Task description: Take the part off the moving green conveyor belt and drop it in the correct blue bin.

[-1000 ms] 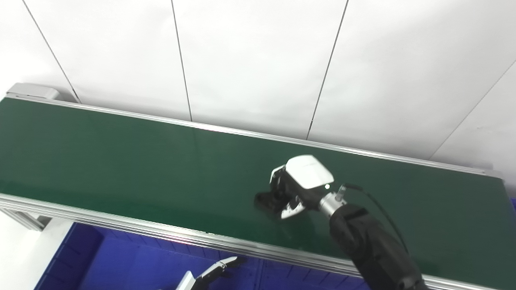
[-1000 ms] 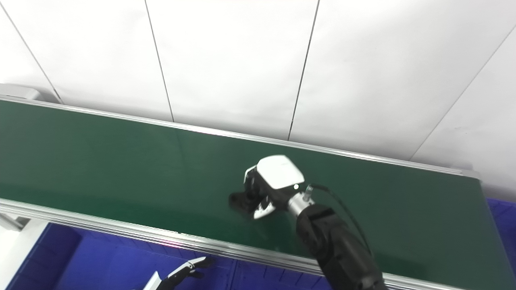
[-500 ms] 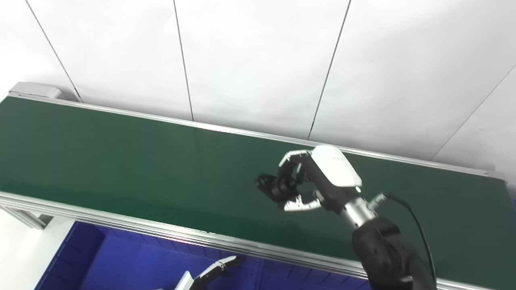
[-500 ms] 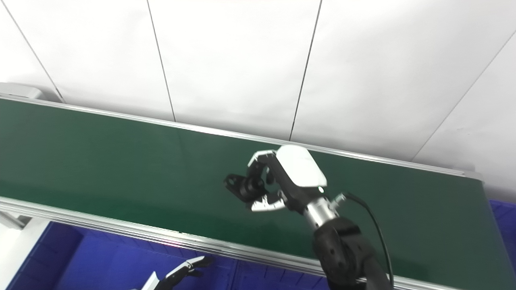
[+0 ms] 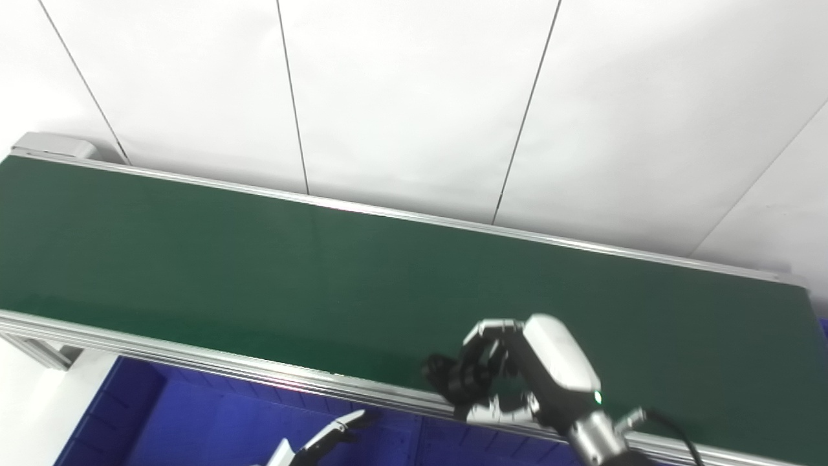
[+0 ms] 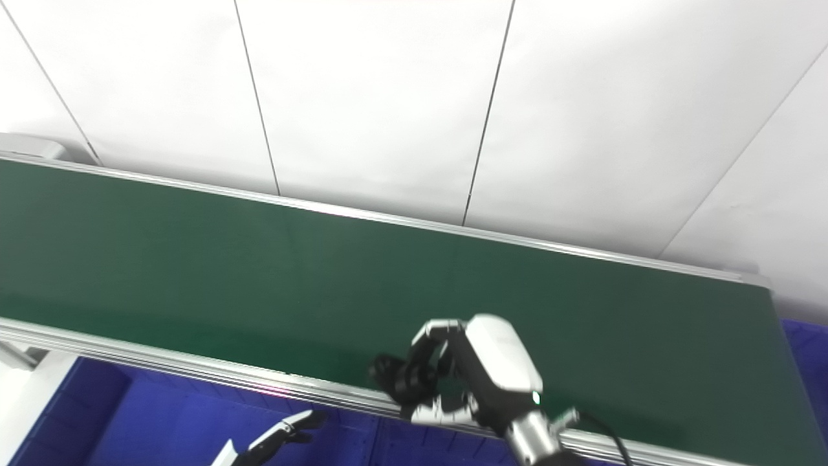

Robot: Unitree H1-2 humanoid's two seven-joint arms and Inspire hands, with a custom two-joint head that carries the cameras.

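Right hand (image 5: 517, 378) my white-shelled one, fingers clamped on small black plastic part (image 5: 446, 378) | over near metal rail of green conveyor belt (image 5: 194, 259) | blue plastic bin (image 5: 213, 424) below-left | left hand's (image 5: 323, 443) closure: partly open.

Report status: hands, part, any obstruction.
Right hand shut on black part, over belt's near rail. Left hand low over blue bin, fingertips only visible. Nothing blocking.

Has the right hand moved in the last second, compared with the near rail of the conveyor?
Yes. The right hand, shut on the black part, has pulled back from mid-belt to the near rail, toward the blue bin.
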